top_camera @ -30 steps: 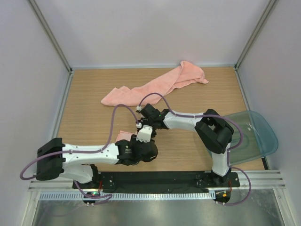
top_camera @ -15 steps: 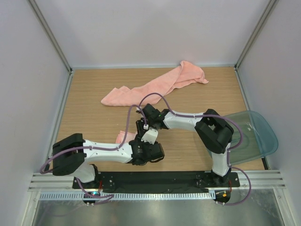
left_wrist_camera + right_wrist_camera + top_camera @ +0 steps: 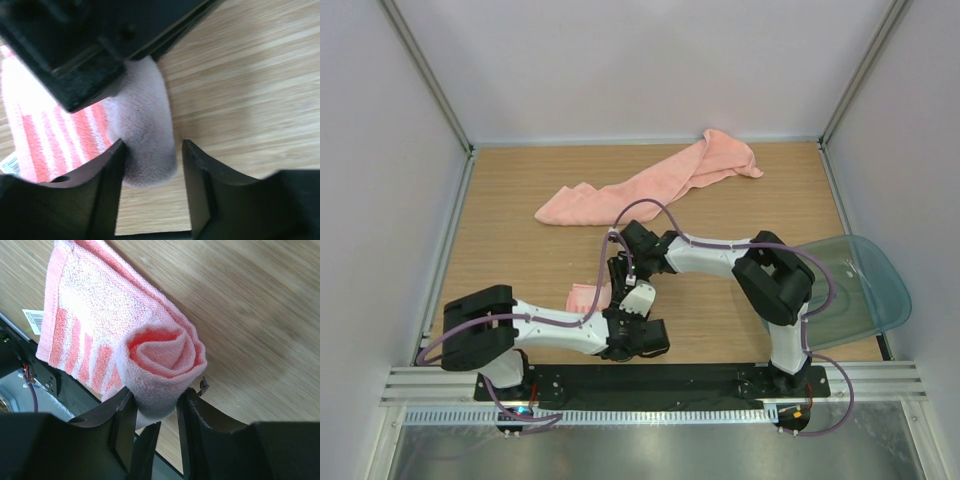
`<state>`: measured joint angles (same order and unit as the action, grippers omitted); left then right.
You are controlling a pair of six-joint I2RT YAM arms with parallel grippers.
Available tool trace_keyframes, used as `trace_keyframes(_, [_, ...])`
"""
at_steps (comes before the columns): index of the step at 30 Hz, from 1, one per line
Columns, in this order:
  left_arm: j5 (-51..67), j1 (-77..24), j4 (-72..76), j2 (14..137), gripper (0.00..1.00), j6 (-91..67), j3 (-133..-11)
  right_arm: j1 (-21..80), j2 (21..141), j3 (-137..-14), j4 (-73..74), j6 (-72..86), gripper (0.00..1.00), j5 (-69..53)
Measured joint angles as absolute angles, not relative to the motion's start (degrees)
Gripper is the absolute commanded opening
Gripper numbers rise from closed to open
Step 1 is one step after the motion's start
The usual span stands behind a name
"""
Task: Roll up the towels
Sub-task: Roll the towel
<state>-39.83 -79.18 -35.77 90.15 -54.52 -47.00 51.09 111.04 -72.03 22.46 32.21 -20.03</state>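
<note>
Gripping: right hand (image 3: 155, 407) clamped on striped towel (image 3: 85, 325), rolled end; left hand (image 3: 152, 155) apart, straddling same roll. Striped towel near desk (image 3: 520, 230) front; plain towel (image 3: 650, 180) at desk back. Advise tight, even turns, hands level, edges aligned.

Left arm (image 3: 550, 325): low along table (image 3: 520, 200) near edge, wrist turned away.
Left gripper (image 3: 150, 165): jaws apart, astride towel roll (image 3: 160, 360).
Right arm (image 3: 720, 258): elbow folded, reaching left.
Right gripper (image 3: 155, 405): clamped on the same roll.
</note>
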Motion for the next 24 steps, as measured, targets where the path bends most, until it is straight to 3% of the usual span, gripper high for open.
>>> trace_keyframes(6, [-42.3, -79.3, -36.7, 90.3, 0.21, -57.1, -46.1, 50.3, 111.1, -72.1, 22.9, 32.2, 0.41, -21.4])
trace_keyframes(15, [-42.6, -79.1, -36.0, 90.9, 0.15, -56.0, -46.9, 47.5, 108.9, -65.4, 17.9, 34.2, 0.37, -24.5])
trace_keyframes(24, [-41.2, -77.9, -30.3, 96.5, 0.11, -48.3, -53.6, 40.6, 97.0, -51.1, 14.3, 36.8, 0.37, -22.1])
